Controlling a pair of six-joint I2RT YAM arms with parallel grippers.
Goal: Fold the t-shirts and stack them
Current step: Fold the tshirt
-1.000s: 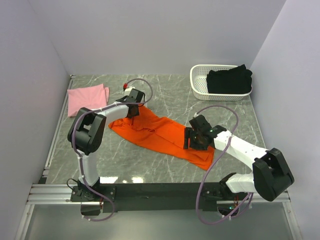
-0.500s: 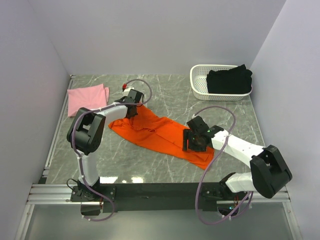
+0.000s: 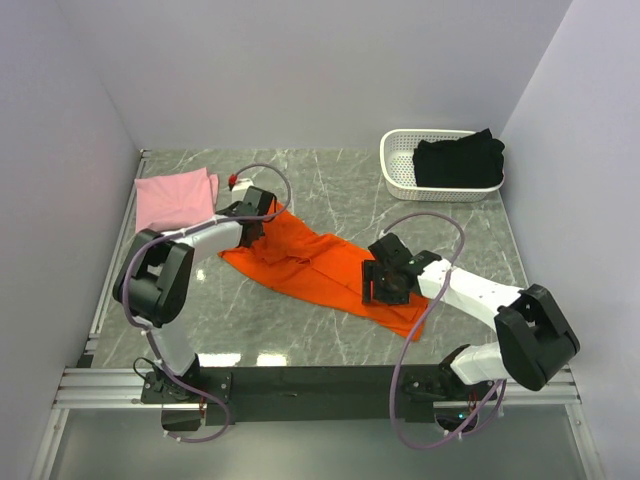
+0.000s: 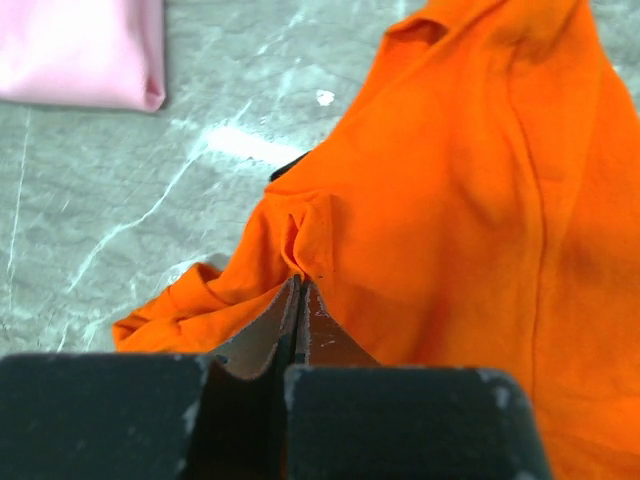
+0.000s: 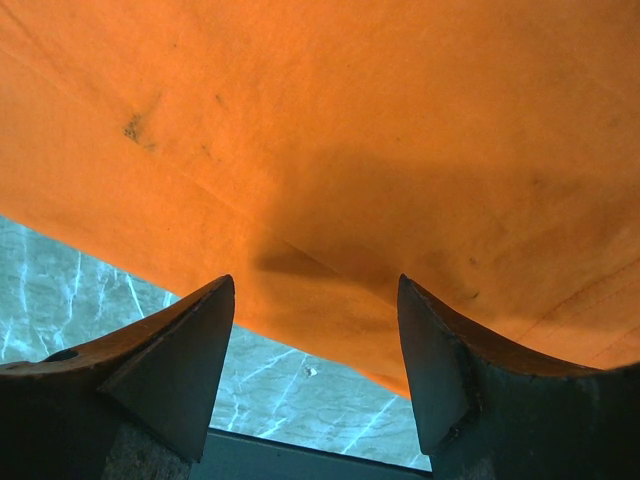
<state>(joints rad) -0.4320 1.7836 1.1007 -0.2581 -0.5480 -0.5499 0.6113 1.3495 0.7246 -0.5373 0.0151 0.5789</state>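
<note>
A pucker of the orange t-shirt (image 4: 480, 200) is being pinched between the left fingers (image 4: 330, 345), which are being held pressed together on the garment's crumpled corner, the bunched cloth sitting right at their tips. The right fingers (image 5: 175, 355) are being kept spread wide with nothing gripped. The shirt's other end is lying flat just ahead of them, and its edge is crossing the gap between the two tips. The rest of the shirt is being left stretched, rumpled and unfolded, on the table (image 3: 330, 180) between the two pairs of fingers.

A second ago the left fingers were being held apart over that same corner. They have since been closed on it, and the left arm (image 3: 160, 280) is being drawn back, its elbow swung outward and the pinched corner carried a little with it. The right fingers have been moved only slightly further along the cloth, their spread unchanged.

The hold on one end is being judged as secured, so the fold of this shirt is being judged as only just starting. A matching hold at the right fingers is likely to be needed before the cloth can be lifted evenly.

The pink t-shirt (image 3: 175, 197), already folded, is lying ahead and to the left of the left fingers, well apart from them. The black t-shirt (image 3: 458, 160) is being left heaped in the white basket (image 3: 400, 165), far beyond the right fingers
</note>
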